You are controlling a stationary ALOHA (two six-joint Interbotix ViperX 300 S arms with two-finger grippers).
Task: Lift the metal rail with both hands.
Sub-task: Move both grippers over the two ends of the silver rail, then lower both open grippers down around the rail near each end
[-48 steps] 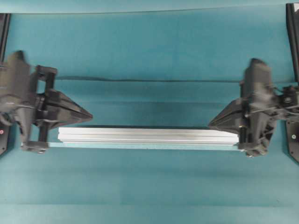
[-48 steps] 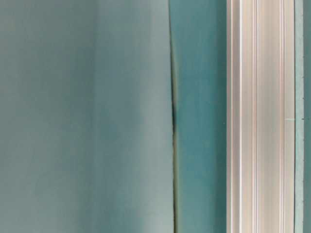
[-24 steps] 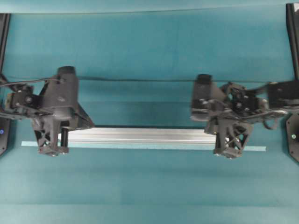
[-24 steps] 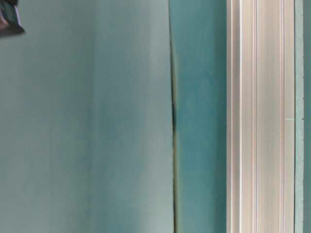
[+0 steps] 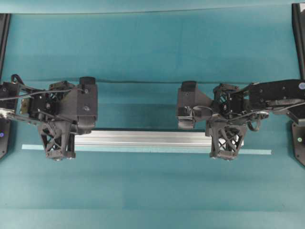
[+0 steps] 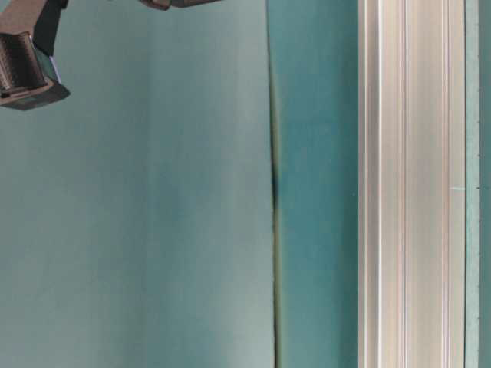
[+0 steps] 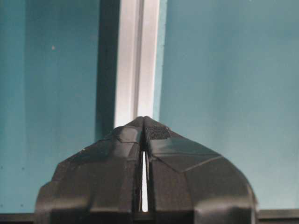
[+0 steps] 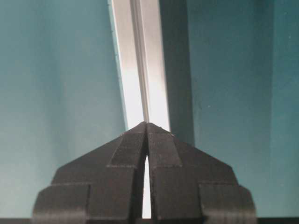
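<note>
Rail: the metal rail (image 5: 143,138) lies flat on the teal mat, unlifted
Left gripper (image 7: 143,122): fingertips together, empty, above the rail's left end
Right gripper (image 8: 147,127): pressed closed, empty, above the right end
Left to do: open, grasp, lift

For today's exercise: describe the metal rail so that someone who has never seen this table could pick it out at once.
Start from the teal table. Across its middle, between the two black arms, lies the metal rail, a long straight silver bar with lengthwise grooves. A thinner, paler tape line runs along its near edge and reaches further at both ends; the rail is thicker, shinier and grooved.
</note>
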